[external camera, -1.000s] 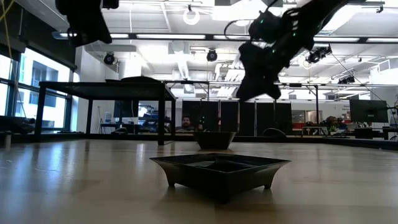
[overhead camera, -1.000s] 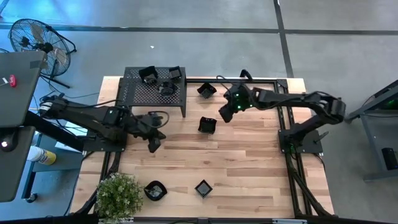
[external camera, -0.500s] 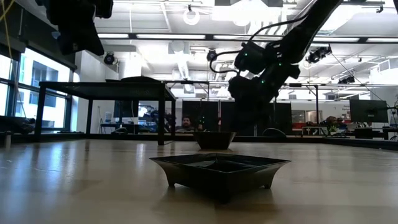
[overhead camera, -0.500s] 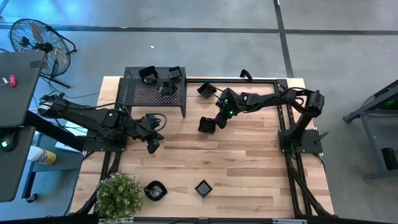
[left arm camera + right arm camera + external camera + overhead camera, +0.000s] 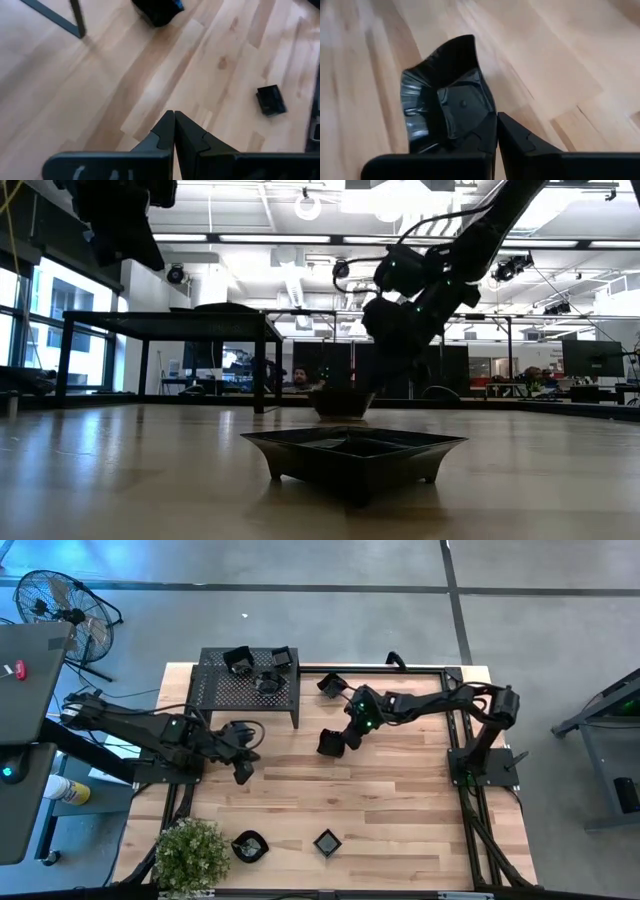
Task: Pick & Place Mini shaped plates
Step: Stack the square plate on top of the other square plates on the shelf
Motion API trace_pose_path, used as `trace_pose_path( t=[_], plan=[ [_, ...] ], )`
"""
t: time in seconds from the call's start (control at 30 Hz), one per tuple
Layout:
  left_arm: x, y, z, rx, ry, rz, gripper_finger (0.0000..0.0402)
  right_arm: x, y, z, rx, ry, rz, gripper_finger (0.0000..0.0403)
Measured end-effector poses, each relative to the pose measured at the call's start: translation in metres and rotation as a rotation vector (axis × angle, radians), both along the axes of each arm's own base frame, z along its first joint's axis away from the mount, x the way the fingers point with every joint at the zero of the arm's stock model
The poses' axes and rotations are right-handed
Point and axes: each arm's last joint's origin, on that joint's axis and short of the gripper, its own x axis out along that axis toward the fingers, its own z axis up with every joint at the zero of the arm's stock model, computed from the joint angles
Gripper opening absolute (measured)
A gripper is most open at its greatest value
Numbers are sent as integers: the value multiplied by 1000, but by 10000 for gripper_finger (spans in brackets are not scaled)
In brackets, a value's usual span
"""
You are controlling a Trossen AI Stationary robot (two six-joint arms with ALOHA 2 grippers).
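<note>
Several mini shaped plates show, all glossy black. One point(image 5: 329, 744) lies mid-table, and my right gripper point(image 5: 346, 734) is shut on it. Another point(image 5: 332, 685) rests farther back. A round one point(image 5: 250, 845) and a square one point(image 5: 327, 841) sit on their bases near the front edge; the square one point(image 5: 353, 450) fills the low view's foreground. More plates point(image 5: 237, 660) rest on the black perforated shelf point(image 5: 240, 690). My left gripper point(image 5: 243, 772) hovers shut over bare wood point(image 5: 174, 131), holding nothing. My right gripper pinches the plate's rim point(image 5: 485, 117) between its two fingers point(image 5: 515, 137), at the side nearest the arm. The fingers slant down from the table's right and far side. The plate shows its inside to the wrist camera; whether it is off the wood I cannot tell.
A potted plant point(image 5: 190, 855) stands at the front left corner. A black metal frame point(image 5: 465, 740) runs along the table's right and far sides. The shelf's legs point(image 5: 76, 17) stand near my left gripper. Bare wood lies between the two arms.
My right gripper has come down and toward the table's left and near side, from above and just right of the mid-table plate to that plate, and now rests at its rim.
</note>
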Motion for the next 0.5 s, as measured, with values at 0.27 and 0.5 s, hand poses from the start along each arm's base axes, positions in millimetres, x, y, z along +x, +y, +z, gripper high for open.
trace_pose_path(
  t=[0.27, 0.5],
  plan=[
    [-18, 6, 8, 28, -34, 37, 0, 8, 28, 38, 27, -113, -52, 5],
    [-31, 10, 13, 50, -55, 72, 0, 50, 76, 51, 6, -157, -115, 4]
  ],
)
